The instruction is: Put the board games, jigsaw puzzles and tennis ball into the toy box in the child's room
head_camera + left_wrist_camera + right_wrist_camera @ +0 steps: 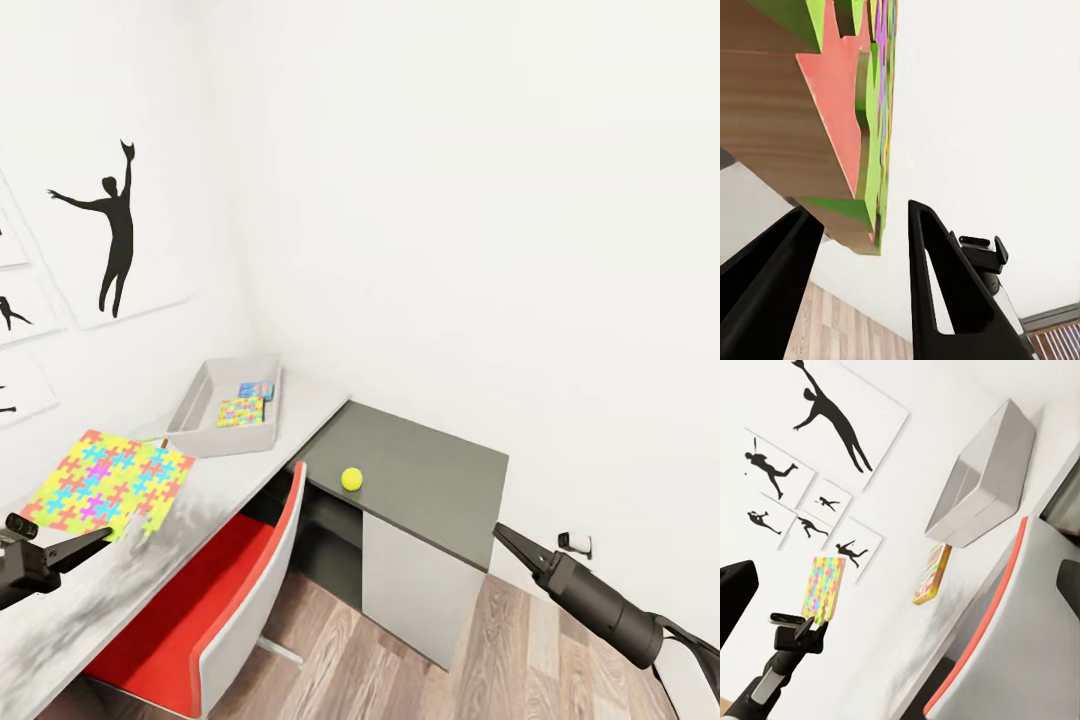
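My left gripper (100,540) is shut on the lower edge of a jigsaw puzzle (108,480), holding it tilted above the white table (310,395). In the left wrist view the puzzle's corner (840,112) sits between the dark fingers (934,277). Further along the table is the grey toy box (200,395), with another jigsaw puzzle (240,411) and a light blue board game (256,390) lying in it. The tennis ball (351,478) rests on the lower dark grey cabinet (430,470). My right gripper (503,533) hangs open beside that cabinet, empty. The bed is out of view.
A red and white chair (230,590) is tucked under the table between my arms. In the right wrist view a flat colourful slab (932,574) lies on the table by the toy box (982,480); I cannot tell which toy it is. White walls carry silhouette posters (115,230).
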Tool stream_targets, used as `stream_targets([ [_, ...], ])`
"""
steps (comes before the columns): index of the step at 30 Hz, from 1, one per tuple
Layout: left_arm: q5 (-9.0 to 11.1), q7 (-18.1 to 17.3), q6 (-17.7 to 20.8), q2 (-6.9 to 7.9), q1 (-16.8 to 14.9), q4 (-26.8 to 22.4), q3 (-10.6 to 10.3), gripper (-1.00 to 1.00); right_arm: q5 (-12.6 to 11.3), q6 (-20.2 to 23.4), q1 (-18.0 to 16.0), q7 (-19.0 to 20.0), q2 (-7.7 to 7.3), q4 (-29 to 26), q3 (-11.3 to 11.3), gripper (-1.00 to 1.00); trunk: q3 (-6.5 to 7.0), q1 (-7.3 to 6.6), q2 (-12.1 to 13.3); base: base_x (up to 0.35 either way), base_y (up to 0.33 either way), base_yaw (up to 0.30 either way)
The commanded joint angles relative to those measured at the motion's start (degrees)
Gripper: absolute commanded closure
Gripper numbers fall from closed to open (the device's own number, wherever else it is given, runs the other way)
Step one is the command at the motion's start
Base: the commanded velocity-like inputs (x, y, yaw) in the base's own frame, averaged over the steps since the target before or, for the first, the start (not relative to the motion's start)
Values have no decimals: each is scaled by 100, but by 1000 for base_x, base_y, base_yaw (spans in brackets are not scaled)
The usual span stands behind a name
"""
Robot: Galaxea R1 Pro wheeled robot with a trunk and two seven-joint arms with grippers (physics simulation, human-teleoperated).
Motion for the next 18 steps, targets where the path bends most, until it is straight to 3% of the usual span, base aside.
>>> stream_targets([
  [1,-3,-26,61,1,-4,-5,1,100,-19,34,-5,3,-2,-8,-2,-100,-12,5,-12,146,-3,4],
  [7,0,-26,61,4,1,-20,9,100,-19,139,-5,2,-11,-142,-2,-100,-11,5,-12,63,-1,2],
  [12,12,-26,61,1,6,-22,59,100,-9,684,-10,2,-20,-333,-37,-100,-11,5,-12,9,0,0],
  [16,16,-26,61,-7,5,-25,74,100,-10,1231,-23,2,-75,-368,-273,-100,-11,5,-12,2,0,0],
  [18,17,-26,60,-13,5,-29,78,100,-38,1561,-22,7,-167,-379,-612,-100,-11,5,-12,0,0,0],
])
